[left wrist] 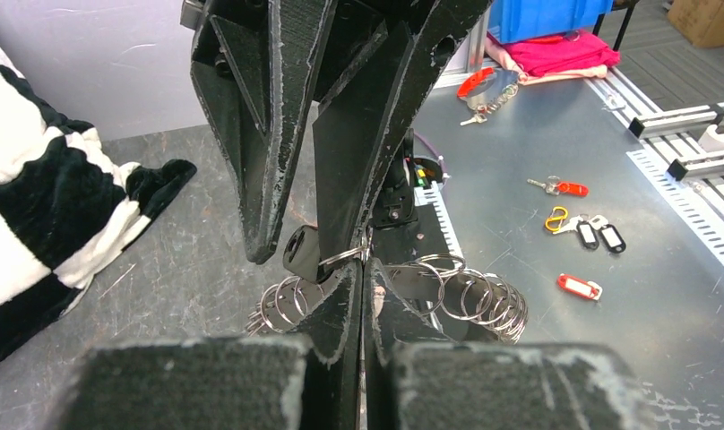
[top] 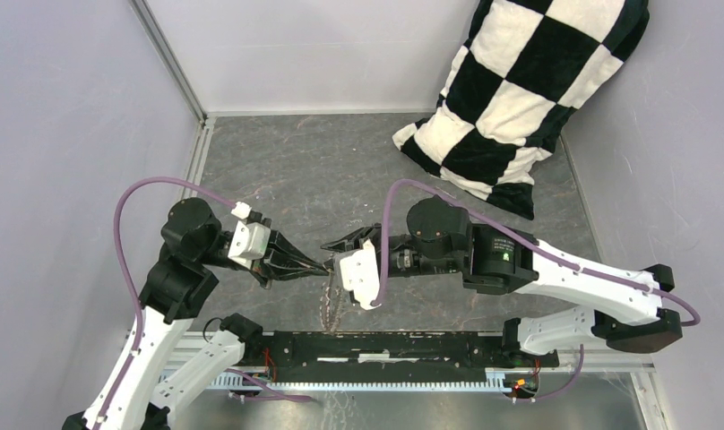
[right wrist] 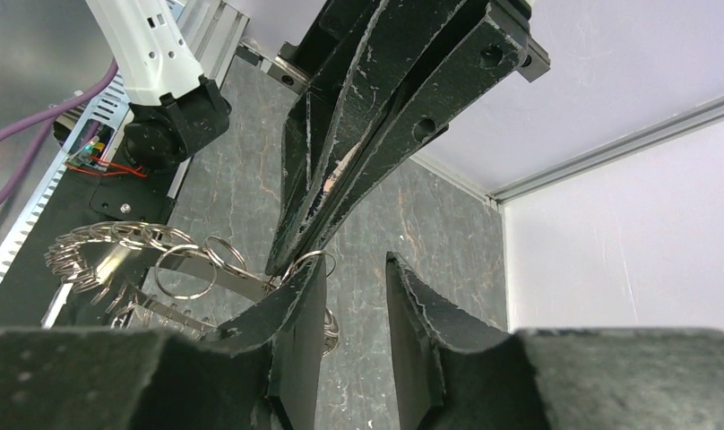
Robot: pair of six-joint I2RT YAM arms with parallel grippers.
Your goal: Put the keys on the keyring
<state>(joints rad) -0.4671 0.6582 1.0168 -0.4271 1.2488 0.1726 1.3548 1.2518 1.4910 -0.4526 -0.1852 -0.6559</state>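
Keyring (left wrist: pixel 484 300) hangs from the left gripper (top: pixel 321 266), which is clamped on it. Right gripper (top: pixel 330 244) faces that gripper tip to tip, jaws apart. What looks like a black key (left wrist: pixel 297 251) sits at the left gripper's tip, so I judge the left arm nearer.

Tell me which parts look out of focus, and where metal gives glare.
Left wrist view: the left gripper is blurred near the lens, and the keyring glints. Right wrist view: the right gripper is blurred near the lens too. Top view: evenly lit, sharp.
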